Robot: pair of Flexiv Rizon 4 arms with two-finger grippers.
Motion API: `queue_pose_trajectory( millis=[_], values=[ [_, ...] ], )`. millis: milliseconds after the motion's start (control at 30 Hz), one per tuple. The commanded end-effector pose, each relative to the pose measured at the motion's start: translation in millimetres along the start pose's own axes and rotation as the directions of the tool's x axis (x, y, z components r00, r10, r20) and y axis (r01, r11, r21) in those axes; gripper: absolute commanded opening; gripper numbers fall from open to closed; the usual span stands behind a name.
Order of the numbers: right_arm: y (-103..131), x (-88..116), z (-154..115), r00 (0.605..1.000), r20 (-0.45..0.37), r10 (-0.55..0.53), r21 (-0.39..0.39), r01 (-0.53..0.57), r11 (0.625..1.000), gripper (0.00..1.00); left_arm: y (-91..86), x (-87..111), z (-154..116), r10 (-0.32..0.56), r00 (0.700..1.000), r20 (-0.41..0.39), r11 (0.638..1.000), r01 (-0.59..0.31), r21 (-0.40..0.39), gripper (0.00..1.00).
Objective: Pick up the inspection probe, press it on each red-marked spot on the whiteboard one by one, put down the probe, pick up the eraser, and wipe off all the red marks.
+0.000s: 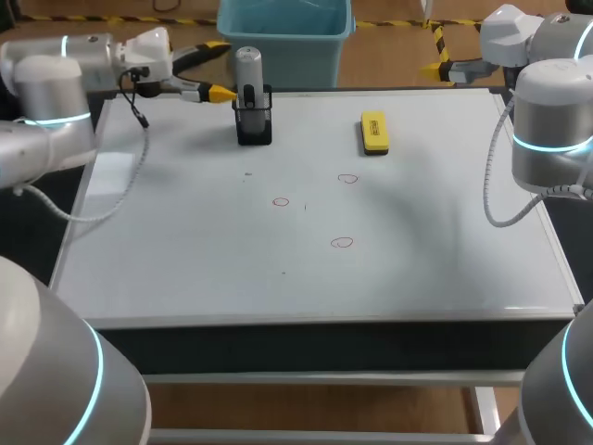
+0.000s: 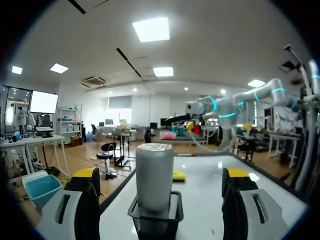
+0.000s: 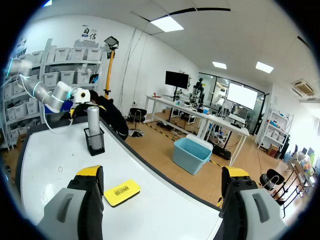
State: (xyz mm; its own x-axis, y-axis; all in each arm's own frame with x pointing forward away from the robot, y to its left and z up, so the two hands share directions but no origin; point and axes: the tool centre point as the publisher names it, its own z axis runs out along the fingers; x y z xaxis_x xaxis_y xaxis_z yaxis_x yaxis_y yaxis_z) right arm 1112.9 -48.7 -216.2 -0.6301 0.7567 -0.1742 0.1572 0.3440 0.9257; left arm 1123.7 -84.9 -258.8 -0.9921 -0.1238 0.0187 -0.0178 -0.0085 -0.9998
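Right at the start here, by the look of it: nothing on the task list is ticked off. The inspection probe (image 1: 248, 67), a grey cylinder, stands upright in its black mesh holder (image 1: 253, 125) at the far side of the whiteboard (image 1: 185, 241) that covers the tabletop. It's the only thing in that holder, and it hasn't been lifted.

The left gripper (image 1: 222, 69) hangs level with the probe, just beside it. Its fingers are spread wide. From its wrist view the probe lines up in the gap ahead, and neither yellow tip touches it.

Three red marks (image 1: 281, 201) are out in the middle of the board, small hand-drawn loops, none pressed and none wiped as far as I can judge. The yellow eraser (image 1: 373, 132) lies flat to the right of the holder, well apart from it.

The right gripper (image 3: 162, 172) is off by the far right corner, fingers apart and holding nothing.

So everything is left: grasp, three presses, return, then the eraser work.
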Motion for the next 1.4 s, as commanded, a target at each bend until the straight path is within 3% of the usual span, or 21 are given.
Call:
queue_pose_trajectory(
  millis=[33,633,1400],
  values=[
    [0,-1,0,1.0,-0.001,0.0,0.001,0.0,1.0,1.0,2.7,-2.3,12,-0.006,1.0,0.005,1.0,0.006,0.0,1.0],
    [0,-1,0,1.0,-0.001,0.0,0.001,0.0,1.0,1.0,13.3,-8.4,49,-0.04,0.999,-0.034,0.999,0.041,0.028,1.0],
    [0,-1,0,1.0,-0.001,0.0,0.001,0.0,1.0,1.0,19.8,-12.6,53,-0.065,0.997,-0.028,0.998,0.066,0.004,1.0]
  ],
)
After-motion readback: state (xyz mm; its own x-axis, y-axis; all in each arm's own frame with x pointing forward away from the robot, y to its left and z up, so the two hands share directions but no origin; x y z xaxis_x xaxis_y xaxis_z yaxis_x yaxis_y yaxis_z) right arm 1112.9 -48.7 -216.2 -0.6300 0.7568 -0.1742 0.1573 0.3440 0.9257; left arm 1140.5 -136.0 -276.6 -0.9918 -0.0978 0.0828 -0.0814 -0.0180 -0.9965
